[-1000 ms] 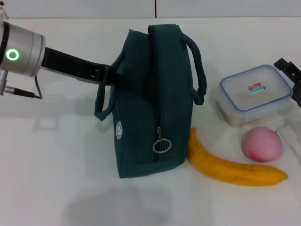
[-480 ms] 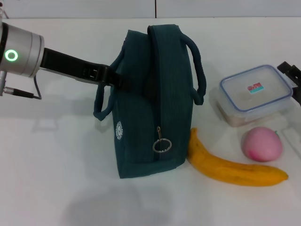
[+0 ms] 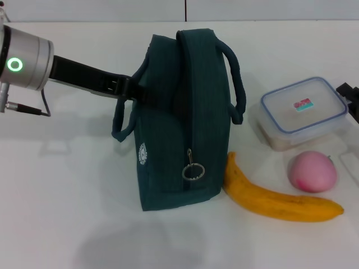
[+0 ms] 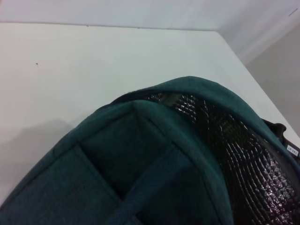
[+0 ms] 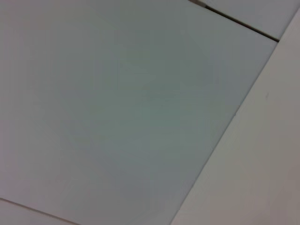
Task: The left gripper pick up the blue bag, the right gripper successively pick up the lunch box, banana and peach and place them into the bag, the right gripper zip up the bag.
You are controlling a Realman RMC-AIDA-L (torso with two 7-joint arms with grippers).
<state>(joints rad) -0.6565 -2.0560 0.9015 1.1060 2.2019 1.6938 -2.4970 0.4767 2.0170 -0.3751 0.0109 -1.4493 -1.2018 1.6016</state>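
Note:
The blue bag (image 3: 179, 123) stands upright in the middle of the table, its zip pull ring (image 3: 193, 171) hanging on the near side. My left gripper (image 3: 132, 89) reaches in from the left and holds the bag's upper left edge, under one handle. The left wrist view is filled with the bag's rim (image 4: 140, 154) and its black quilted lining (image 4: 234, 140). Right of the bag lie the clear lunch box (image 3: 303, 109) with a blue-rimmed lid, the pink peach (image 3: 312, 171) and the banana (image 3: 275, 199). Only a black piece of my right gripper (image 3: 349, 92) shows at the right edge, beside the lunch box.
The white table (image 3: 67, 196) stretches to the left and in front of the bag. The banana's stem end touches the bag's lower right corner. A plain pale surface is all that appears in the right wrist view.
My right gripper has partly closed at the right edge, beside the lunch box. The left arm and the bag have shifted only slightly.

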